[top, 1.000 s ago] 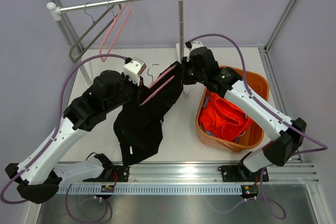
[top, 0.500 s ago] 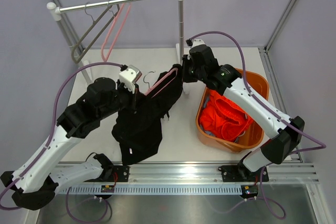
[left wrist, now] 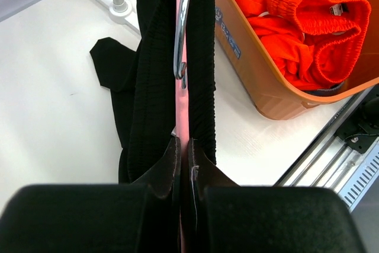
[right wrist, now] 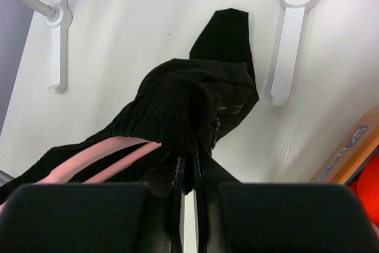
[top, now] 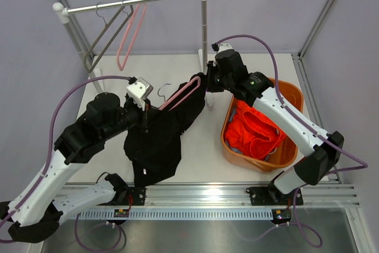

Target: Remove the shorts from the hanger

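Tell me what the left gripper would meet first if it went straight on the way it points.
The left gripper is shut on the pink hanger; straight ahead it would likely meet the black shorts bunched along it, then the hanger's metal hook. Depth is unclear.

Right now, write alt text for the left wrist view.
The left gripper is shut on a pink hanger draped with black shorts, above a white table. To the right, an orange basket holds orange shorts.
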Tool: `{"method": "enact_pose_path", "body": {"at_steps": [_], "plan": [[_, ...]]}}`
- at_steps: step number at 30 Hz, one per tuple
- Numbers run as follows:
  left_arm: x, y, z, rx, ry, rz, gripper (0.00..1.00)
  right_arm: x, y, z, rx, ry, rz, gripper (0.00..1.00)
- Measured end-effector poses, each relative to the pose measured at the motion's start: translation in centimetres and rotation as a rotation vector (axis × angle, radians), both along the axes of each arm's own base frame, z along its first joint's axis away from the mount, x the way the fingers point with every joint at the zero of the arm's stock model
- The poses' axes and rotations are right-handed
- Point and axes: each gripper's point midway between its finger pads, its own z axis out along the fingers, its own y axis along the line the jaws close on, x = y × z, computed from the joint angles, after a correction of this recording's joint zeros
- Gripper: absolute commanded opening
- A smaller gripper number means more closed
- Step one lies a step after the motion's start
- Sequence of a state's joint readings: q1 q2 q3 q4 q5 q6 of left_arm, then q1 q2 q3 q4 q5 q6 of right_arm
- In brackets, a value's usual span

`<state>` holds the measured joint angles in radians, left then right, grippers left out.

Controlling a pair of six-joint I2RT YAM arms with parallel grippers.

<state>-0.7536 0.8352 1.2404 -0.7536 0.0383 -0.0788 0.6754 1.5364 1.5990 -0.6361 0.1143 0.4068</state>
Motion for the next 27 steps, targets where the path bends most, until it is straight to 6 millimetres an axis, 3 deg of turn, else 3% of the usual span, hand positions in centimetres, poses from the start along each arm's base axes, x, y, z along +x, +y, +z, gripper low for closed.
{"method": "enact_pose_path", "body": {"at_steps": [6, 13, 18, 22, 27], "plan": [[-0.1, 0.0, 0.5, -0.017, -0.018, -0.006, 0.00, -0.1, 0.1, -0.2, 0.004, 0.007, 0.007, 0.00], [0.0, -0.2, 2.6, -0.104, -0.078, 0.003, 0.00, -0.7, 0.2, -2.1, -0.006, 0.051, 0.033, 0.00], [1.2, 0.3, 3.2, -0.148, -0.094, 0.088, 0.00, -1.6, 0.7, -2.2, -0.024, 0.044, 0.054, 0.00], [2.4, 0.7, 3.5, -0.201, -0.106, 0.173, 0.00, -4.3, 3.1, -1.4, -0.036, 0.019, 0.143, 0.00], [3.8, 1.1, 3.3, -0.253, -0.118, 0.259, 0.00, -9.4, 7.2, 0.5, -0.042, -0.020, 0.335, 0.00]]}}
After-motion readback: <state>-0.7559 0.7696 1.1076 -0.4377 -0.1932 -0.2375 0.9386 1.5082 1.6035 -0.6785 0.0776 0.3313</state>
